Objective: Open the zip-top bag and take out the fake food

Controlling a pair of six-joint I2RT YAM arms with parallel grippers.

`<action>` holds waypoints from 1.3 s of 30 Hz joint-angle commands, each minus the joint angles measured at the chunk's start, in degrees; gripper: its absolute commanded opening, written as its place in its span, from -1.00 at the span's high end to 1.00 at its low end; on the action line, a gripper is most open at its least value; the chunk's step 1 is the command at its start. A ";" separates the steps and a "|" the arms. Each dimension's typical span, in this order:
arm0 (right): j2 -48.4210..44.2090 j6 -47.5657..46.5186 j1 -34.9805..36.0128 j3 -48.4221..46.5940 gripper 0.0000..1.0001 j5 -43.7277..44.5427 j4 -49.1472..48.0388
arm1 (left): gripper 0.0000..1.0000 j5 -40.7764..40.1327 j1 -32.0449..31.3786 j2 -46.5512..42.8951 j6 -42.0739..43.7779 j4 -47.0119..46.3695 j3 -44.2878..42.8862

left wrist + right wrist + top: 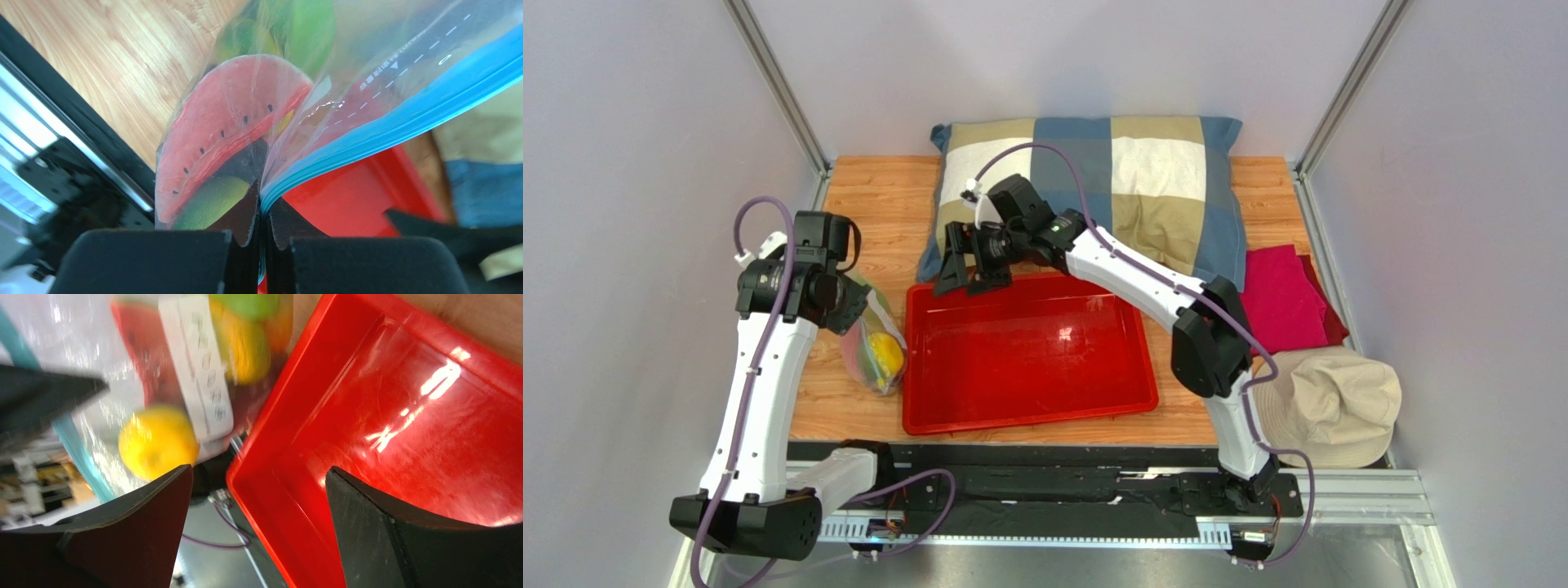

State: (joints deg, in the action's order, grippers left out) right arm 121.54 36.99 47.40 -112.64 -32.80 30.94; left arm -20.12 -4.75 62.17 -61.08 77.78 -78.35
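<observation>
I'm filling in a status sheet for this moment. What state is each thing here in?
zip-top bag: clamped at its blue zip strip; whether the zip is open or sealed cannot be told.
fake food: inside the bag.
red tray: lying flat, no food in it.
left gripper: shut on the zip-top bag.
right gripper: open, holding nothing, over the tray's far-left corner.
</observation>
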 commanded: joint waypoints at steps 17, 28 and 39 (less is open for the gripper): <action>-25.65 -29.78 18.87 41.44 -0.89 24.08 -51.23 | 1.00 5.96 2.73 -5.83 -39.99 16.09 -2.17; -18.71 -36.02 18.96 31.01 0.12 18.12 -41.85 | 1.00 6.50 2.73 -12.77 -42.55 13.90 3.11; -12.56 -49.11 15.54 23.35 1.00 5.74 -32.89 | -0.46 -7.04 2.73 -27.10 -7.87 -3.33 6.45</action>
State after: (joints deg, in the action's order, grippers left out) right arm 107.42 -4.54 65.41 -83.42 -20.03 -6.22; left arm -21.12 -2.20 38.92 -89.52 77.82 -71.37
